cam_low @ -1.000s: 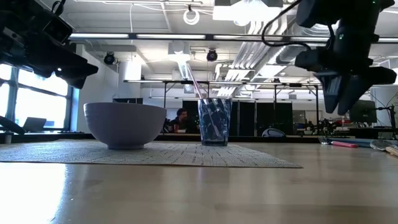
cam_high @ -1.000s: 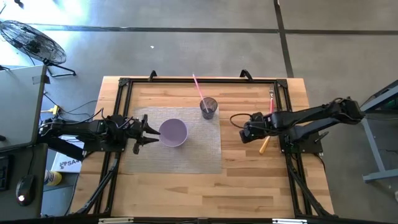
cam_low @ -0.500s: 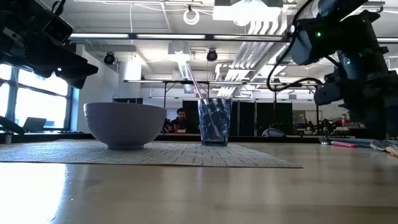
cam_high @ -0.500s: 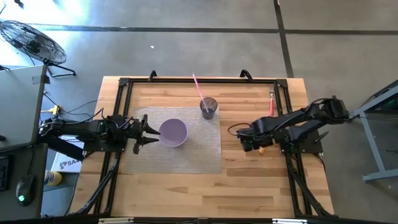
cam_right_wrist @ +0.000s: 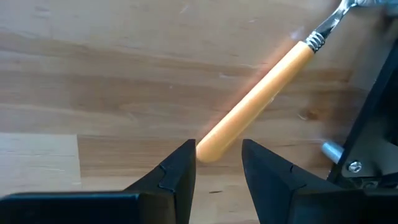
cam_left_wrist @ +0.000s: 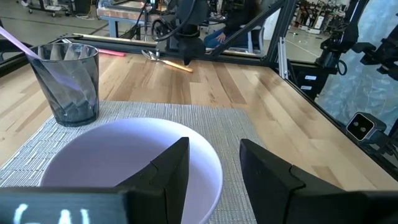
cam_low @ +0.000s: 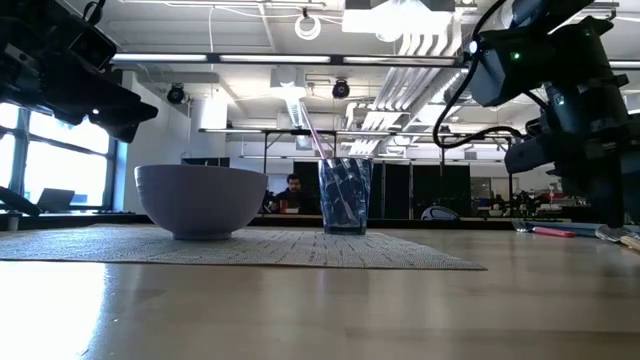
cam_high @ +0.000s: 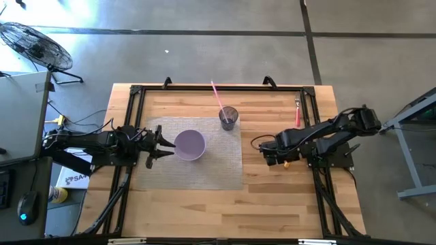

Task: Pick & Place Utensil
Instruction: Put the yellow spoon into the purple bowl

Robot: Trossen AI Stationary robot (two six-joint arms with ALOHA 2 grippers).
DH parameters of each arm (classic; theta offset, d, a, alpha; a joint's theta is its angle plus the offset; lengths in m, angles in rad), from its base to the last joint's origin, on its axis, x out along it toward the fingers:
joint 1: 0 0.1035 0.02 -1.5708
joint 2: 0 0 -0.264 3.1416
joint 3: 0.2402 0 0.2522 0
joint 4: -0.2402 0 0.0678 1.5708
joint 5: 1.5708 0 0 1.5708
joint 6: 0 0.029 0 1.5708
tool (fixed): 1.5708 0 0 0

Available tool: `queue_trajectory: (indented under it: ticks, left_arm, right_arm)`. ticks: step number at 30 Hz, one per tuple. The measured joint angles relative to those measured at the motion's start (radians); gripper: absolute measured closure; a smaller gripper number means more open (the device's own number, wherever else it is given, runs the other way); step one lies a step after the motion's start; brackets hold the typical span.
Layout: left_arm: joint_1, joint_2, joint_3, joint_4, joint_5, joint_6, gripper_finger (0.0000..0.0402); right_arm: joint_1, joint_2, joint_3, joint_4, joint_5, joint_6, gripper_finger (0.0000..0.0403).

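Note:
An orange-handled utensil (cam_right_wrist: 261, 87) lies flat on the wood near the table's right frame rail. Its metal neck (cam_right_wrist: 326, 28) points away from my right gripper (cam_right_wrist: 217, 155). That gripper is low over it, open, with one finger on either side of the handle's free end (cam_right_wrist: 208, 149); I cannot tell whether they touch it. In the high view my right gripper (cam_high: 268, 155) hides most of the utensil (cam_high: 289, 162). My left gripper (cam_left_wrist: 214, 165) hovers open at the left rim of the lilac bowl (cam_high: 189, 145).
A dark glass cup (cam_high: 228, 118) holding a pink straw-like stick stands on the grey placemat (cam_high: 218, 170), beyond the bowl. A pink-handled utensil (cam_high: 298, 112) lies by the right rail. The black frame rail (cam_right_wrist: 373, 124) runs close beside the orange handle.
My right gripper has moved toward the table's near edge and come down from well above the table to just over the orange handle, mostly in the first half second. It has since held almost still. The utensil has stayed in place.

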Motion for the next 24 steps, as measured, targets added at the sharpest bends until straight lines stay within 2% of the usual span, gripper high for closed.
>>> queue_trajectory:
  ticks: [5, 18, 24]
  left_arm:
    - [0.000, 0.000, 0.000, 0.000, 0.000, 0.000, 0.0262]
    - [0.000, 0.000, 0.000, 0.000, 0.000, 0.000, 0.0262]
    - [0.000, 0.000, 0.000, 0.000, 0.000, 0.000, 0.0262]
  right_arm:
    - [0.044, 0.000, 0.000, -0.001, 0.067, 0.028, 0.0279]
    - [0.170, 0.000, 0.000, 0.007, 0.097, 0.070, 0.0278]
    - [0.193, -0.001, 0.000, 0.008, 0.102, 0.119, 0.0244]
